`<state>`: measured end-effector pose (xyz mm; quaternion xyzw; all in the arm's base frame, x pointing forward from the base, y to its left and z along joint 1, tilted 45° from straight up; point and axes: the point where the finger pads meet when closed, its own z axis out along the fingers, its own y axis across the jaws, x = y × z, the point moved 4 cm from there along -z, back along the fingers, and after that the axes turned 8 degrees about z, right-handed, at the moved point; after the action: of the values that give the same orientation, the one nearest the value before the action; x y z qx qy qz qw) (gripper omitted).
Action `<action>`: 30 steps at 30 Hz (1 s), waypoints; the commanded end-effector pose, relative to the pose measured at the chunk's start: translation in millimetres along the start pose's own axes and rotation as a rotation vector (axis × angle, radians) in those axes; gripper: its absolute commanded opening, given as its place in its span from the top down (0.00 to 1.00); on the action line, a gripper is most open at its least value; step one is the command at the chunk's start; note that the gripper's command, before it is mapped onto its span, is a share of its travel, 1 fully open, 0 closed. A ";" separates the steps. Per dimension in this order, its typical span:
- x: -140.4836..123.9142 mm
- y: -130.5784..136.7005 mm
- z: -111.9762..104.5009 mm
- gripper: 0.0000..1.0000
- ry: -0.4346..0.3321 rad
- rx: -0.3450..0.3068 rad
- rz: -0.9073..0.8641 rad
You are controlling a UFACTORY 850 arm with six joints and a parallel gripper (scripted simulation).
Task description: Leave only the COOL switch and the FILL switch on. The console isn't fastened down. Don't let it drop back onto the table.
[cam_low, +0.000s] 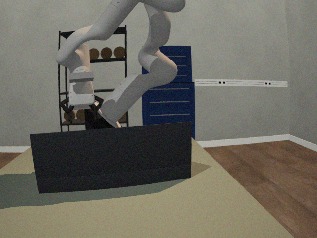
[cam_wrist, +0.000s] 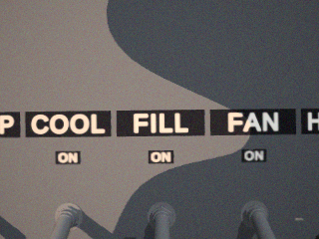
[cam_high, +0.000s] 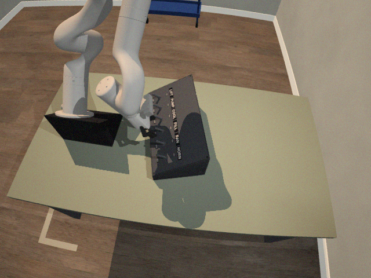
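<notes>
The dark grey wedge-shaped switch console [cam_high: 191, 119] sits on the pale olive desk [cam_high: 263, 167], angled, with its row of labels running along its long axis from LIFT at the far end to HORN at the near end. The white arm's black two-finger gripper [cam_high: 147, 131] hangs at the console's lever side, level with the middle of that row. In the wrist view the camera looks straight at the panel: the white-on-black COOL label [cam_wrist: 68, 123], FILL label [cam_wrist: 160, 122] and FAN label [cam_wrist: 252, 122] stand side by side, each above a small ON mark, and the grey round-tipped FILL lever [cam_wrist: 161, 216] lies dead centre at the bottom edge, with the COOL lever [cam_wrist: 68, 215] to its left and the FAN lever [cam_wrist: 255, 214] to its right. So the FILL lever lies straight ahead of the fingers, its neighbours one step either way along the row.

The fingers are spread fully wide and grip nothing; from the exterior view they seem to hang just above the console's top edge, though the levers are hidden behind it there. Which levers are thrown on cannot be read from these tips.
</notes>
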<state>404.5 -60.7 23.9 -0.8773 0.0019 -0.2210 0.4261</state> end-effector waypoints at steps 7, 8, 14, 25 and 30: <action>3.3 18.2 -0.4 0.00 0.001 -0.001 -0.001; 3.8 21.6 -0.4 0.00 0.001 -0.001 -0.001; 5.8 36.1 -0.4 0.00 0.001 -0.001 -0.001; 10.2 67.2 -0.5 0.00 0.001 -0.001 -0.001; 10.6 70.1 -0.5 0.00 0.001 -0.001 -0.001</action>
<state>425.5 -105.3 -22.7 -0.8773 0.0020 -0.2210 0.4261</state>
